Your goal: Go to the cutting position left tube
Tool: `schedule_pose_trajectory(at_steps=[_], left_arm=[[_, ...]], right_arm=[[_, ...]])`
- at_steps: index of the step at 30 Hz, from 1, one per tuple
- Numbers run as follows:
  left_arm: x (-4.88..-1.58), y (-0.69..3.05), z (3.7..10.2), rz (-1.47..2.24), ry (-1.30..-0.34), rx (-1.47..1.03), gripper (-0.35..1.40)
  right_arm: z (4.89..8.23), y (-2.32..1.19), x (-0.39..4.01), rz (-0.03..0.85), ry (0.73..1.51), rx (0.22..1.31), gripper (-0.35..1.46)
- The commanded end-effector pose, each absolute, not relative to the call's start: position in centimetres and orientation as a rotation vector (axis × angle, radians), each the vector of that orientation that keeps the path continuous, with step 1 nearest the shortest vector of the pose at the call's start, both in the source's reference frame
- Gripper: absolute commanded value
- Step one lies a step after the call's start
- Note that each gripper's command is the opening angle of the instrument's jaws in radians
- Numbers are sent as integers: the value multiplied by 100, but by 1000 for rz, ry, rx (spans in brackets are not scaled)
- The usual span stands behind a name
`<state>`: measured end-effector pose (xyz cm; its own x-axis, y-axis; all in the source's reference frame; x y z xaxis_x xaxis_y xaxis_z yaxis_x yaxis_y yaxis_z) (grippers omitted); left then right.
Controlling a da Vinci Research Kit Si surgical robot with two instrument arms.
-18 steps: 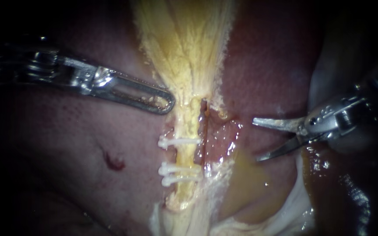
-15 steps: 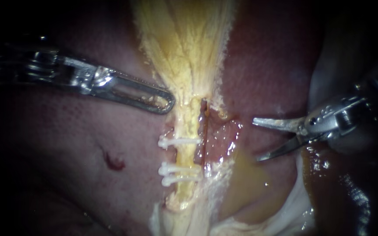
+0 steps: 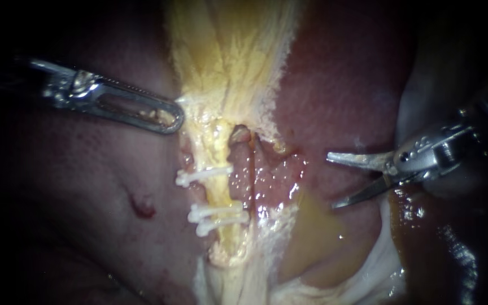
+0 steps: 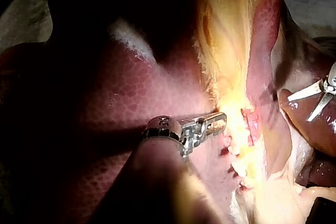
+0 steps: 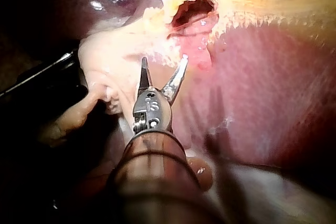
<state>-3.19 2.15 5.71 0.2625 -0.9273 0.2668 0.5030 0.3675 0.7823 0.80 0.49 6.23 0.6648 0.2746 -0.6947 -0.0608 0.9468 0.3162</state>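
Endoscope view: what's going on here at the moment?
The left instrument holds the edge of the yellow tissue in its shut jaws, just above the left tube. That tube carries three white clips, one higher up and two close together below. The right instrument, its blade-like jaws open, hangs over the liver to the tube's right, apart from it and not yet at the gap between the clips.

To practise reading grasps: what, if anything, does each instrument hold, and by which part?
The left instrument grips the yellow tissue by its side edge, above the uppermost clip. The right instrument, blades open, holds nothing.
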Motion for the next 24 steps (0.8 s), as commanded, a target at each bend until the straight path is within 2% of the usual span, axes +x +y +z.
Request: schedule_pose_trajectory(at_steps=[1, 6, 12, 24], left_arm=[[-320, 215, 571, -1060, -807, 631, -35], [-320, 215, 571, -1060, -807, 631, -35], [-320, 214, 571, -1060, -807, 630, -35], [-327, 212, 570, -1064, -807, 626, -35]], right_arm=[[623, 49, 82, 192, 821, 278, 144], [623, 46, 91, 194, 828, 281, 144], [628, 35, 121, 167, 876, 357, 144], [664, 6, 186, 184, 911, 478, 144]])
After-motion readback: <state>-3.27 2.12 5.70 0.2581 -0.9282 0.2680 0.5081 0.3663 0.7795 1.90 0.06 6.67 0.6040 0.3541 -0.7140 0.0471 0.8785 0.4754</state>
